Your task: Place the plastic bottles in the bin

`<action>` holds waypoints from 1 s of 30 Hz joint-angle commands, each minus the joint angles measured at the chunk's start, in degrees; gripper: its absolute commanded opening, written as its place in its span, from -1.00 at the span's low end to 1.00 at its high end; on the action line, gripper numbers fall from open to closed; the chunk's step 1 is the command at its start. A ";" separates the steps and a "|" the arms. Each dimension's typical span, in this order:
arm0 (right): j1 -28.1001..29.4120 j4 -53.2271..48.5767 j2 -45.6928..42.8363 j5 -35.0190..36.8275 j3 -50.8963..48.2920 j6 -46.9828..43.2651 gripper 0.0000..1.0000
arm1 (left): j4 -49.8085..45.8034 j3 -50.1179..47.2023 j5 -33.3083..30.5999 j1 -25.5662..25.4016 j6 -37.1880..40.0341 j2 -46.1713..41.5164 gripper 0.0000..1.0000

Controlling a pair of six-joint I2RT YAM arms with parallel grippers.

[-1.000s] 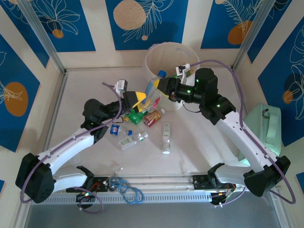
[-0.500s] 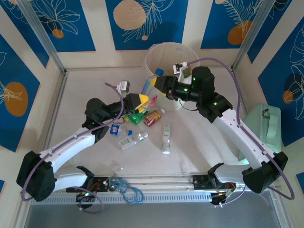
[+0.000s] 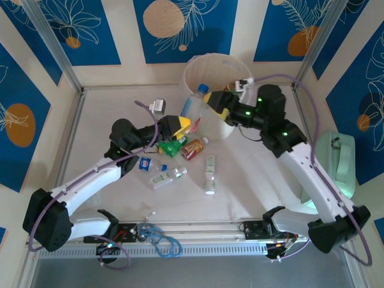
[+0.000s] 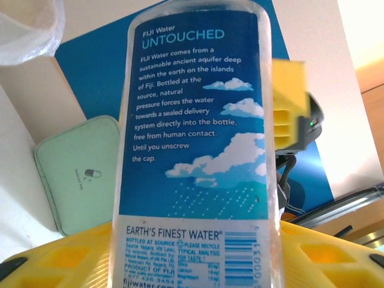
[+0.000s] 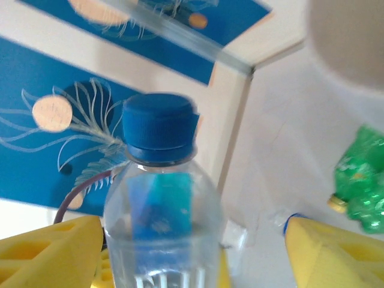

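Backdrop: blue panels (image 3: 180,27) with pale leaf prints and orange discs, cream strips between them. White table (image 3: 108,114) below.

1. Bottle (image 3: 193,108). Clear, with a blue cap and a blue label. Held off the table, just beside the near-left wall of the bin and outside it, cap end toward the bin.

2. Left gripper (image 3: 183,123). Yellow fingers pressed onto the bottle's lower body, one on each side, pinching it. From the left wrist, the label runs straight up the middle between both fingers.

3. Right gripper (image 3: 214,103). Fingers spread, with the bottle's neck and shoulder standing between them. From the right wrist, one finger is clearly apart from the bottle. The other is just beside it; contact cannot be told.

4. Bin (image 3: 216,55). Round, pale, open-topped, at the far middle of the table. The right gripper hangs against its near wall.

5. Loose stock on the table, near the left gripper:
- a green bottle (image 3: 172,147) and an amber bottle (image 3: 192,148) with a red label, side by side;
- three clear bottles (image 3: 209,174) lying flat, nearer the arm bases.

6. Case (image 3: 339,162). Mint-green, at the right edge, well apart from the bin.
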 commanded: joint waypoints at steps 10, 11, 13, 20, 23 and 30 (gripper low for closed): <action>-5.79 -26.63 -20.12 7.56 -9.24 -8.76 0.57 | -35.94 38.10 -2.46 2.56 18.39 20.34 0.09; -5.19 -27.71 -21.57 8.32 -10.39 -8.67 0.57 | -37.63 41.21 -2.70 2.48 18.69 22.65 0.09; -4.08 -29.40 -23.92 9.65 -12.12 -8.35 0.57 | -42.08 46.87 -3.97 2.47 19.83 26.76 0.09; -2.37 -31.60 -26.67 10.77 -14.34 -7.98 0.56 | -56.43 60.48 -9.46 2.32 23.39 35.90 0.35; -2.03 -31.11 -26.26 10.59 -14.35 -8.21 0.56 | -58.69 62.38 -11.21 2.38 24.54 37.09 0.54; 0.20 -31.94 -25.38 12.46 -12.63 -9.22 0.55 | -64.26 68.59 -13.87 2.41 27.79 36.76 0.73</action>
